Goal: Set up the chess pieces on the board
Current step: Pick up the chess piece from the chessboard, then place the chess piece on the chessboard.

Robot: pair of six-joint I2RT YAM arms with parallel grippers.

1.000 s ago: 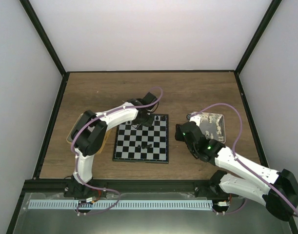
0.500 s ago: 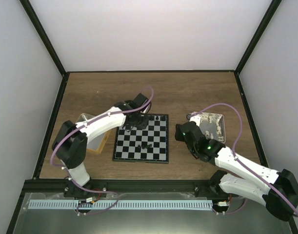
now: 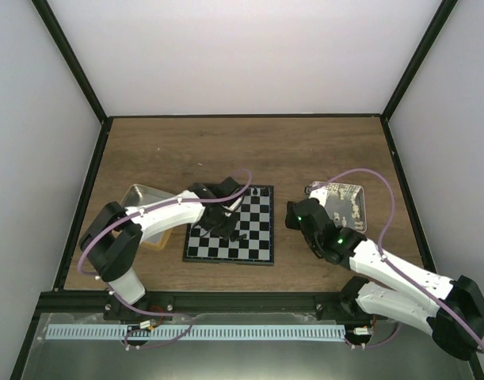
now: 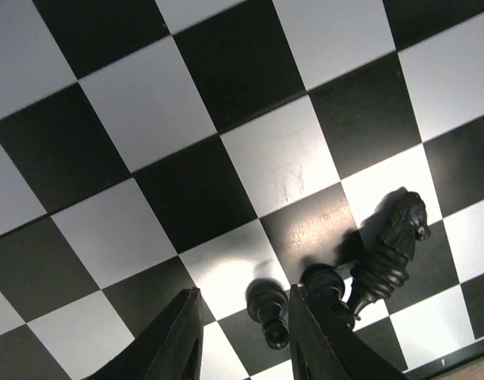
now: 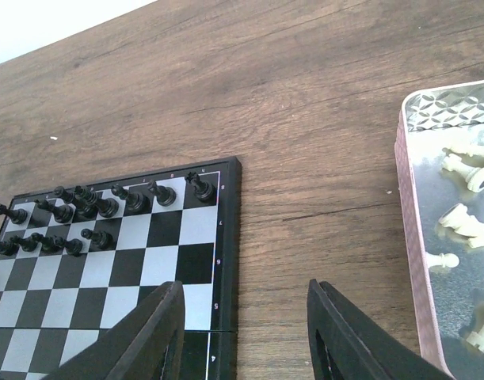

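The board lies mid-table, and it fills the left wrist view. My left gripper hangs low over it, open. A black pawn stands between the jaws, close to the right finger and apart from the left one. A second pawn stands and a black knight lies on its side just beyond. Several black chess pieces line two rows at the board's far end. My right gripper is open and empty, above the wood beside the board's right edge.
A pinkish tray with white pieces sits right of the board. A yellow-rimmed tray sits to its left, partly under the left arm. Black frame posts and white walls enclose the wooden table.
My left arm has swung from the board's far edge toward its middle, and its jaws have opened. The right arm has not moved.
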